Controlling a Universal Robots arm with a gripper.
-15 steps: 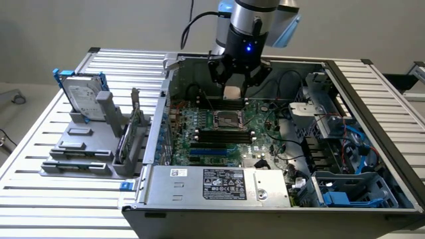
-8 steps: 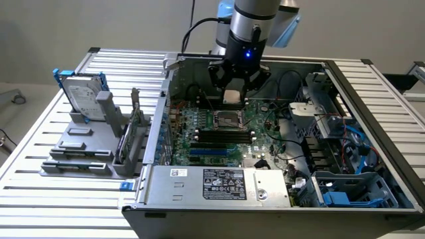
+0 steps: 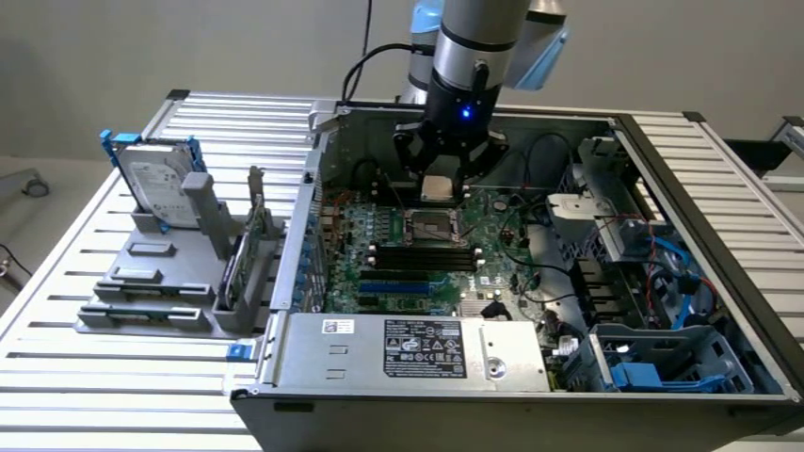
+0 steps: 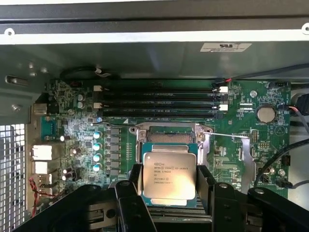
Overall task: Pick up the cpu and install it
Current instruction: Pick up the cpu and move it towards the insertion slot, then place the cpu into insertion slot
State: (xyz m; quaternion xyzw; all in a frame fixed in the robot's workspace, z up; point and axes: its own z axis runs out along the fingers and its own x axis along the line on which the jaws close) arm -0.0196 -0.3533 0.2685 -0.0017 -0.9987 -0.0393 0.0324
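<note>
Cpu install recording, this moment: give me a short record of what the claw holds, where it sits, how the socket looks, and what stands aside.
claw: black claw, shut on two opposite sides of the cpu
held: small thin square cpu with a silvery metal top, lifted off the board
position: above the dark square metal-framed socket, inside the open grey computer case
install: cpu not yet seated
aside: rectangular silver hard drive with a blue frame, upright in a grey holder at the exterior view's left
</note>
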